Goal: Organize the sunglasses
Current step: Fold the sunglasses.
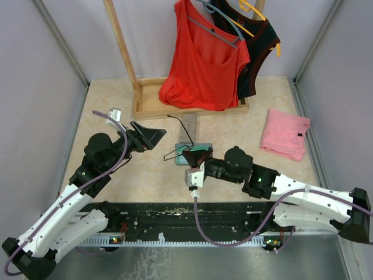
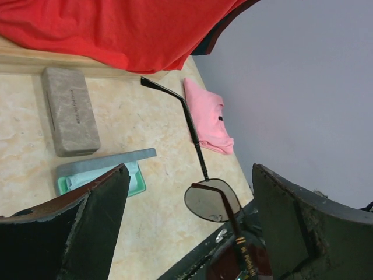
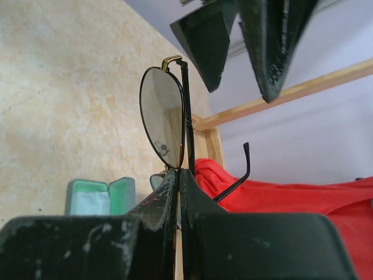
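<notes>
My right gripper (image 1: 195, 156) is shut on a pair of thin dark-framed sunglasses (image 3: 163, 116) and holds them upright above the table, one lens up and one arm (image 3: 242, 172) splayed out to the side. In the left wrist view the same sunglasses (image 2: 211, 201) sit between the wide-open fingers of my left gripper (image 2: 186, 233), touching neither finger, with a long arm reaching away. My left gripper (image 1: 152, 136) stands just left of the sunglasses (image 1: 176, 153). From the right gripper (image 3: 179, 175), the left fingers (image 3: 204, 35) hang above the frame.
An open grey case (image 2: 99, 175) with green lining and a light blue cloth lies under the sunglasses. A closed grey case (image 2: 70, 111) lies beside the wooden rack base (image 1: 145, 108). A red top (image 1: 204, 64) hangs over it. A pink cloth (image 1: 285, 134) lies at the right.
</notes>
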You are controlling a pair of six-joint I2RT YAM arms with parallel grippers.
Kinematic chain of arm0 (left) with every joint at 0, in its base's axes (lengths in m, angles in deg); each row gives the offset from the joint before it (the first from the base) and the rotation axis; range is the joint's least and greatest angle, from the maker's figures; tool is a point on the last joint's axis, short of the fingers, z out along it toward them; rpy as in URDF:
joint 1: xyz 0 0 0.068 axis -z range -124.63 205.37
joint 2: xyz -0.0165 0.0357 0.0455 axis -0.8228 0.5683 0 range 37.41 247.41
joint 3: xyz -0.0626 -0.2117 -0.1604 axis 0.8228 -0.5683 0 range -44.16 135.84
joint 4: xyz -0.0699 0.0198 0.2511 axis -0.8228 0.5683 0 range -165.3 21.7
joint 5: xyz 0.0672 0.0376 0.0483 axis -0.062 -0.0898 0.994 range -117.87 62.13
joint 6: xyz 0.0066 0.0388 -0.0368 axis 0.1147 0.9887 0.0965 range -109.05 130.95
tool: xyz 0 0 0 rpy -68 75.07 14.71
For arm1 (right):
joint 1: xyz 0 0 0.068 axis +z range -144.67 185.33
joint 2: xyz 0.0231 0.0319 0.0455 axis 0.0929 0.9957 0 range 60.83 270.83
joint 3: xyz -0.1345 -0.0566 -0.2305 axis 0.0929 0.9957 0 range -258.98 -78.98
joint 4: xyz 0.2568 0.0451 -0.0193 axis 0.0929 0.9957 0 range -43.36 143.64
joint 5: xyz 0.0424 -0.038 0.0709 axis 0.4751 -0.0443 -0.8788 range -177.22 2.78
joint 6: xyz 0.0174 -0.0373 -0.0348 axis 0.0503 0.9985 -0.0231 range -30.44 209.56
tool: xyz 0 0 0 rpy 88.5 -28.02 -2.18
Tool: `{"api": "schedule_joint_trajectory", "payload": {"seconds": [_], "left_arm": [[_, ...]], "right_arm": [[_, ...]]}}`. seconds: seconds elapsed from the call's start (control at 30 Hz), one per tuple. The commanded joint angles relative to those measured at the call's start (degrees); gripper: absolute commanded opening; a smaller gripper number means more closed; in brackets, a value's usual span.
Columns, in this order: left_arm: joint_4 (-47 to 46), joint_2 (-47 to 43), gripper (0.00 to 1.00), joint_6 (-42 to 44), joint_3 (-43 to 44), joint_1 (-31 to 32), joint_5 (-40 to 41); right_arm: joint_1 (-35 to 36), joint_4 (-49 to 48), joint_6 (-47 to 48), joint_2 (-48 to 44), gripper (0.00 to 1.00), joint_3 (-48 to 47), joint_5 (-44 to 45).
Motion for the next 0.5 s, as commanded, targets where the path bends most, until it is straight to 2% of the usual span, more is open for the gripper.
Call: {"api": "schedule_joint_trajectory", "payload": {"seconds": [0.0, 0.27, 0.47], "left_arm": [[-1.5, 0.8, 0.91, -3.2, 1.6, 0.0, -3.2], [-5.7, 6.7, 0.93, -3.9, 1.1, 0.0, -11.3], [-10.6, 9.3, 0.86, -5.7, -0.1, 0.0, -13.6]], "right_arm": [[4.7, -1.3, 11.6, 1.5, 0.0, -0.1, 9.6], [10.7, -3.7, 18.9, 5.2, 0.0, -2.4, 15.4], [12.9, -4.3, 21.2, 7.2, 0.0, -3.5, 16.1]]}}
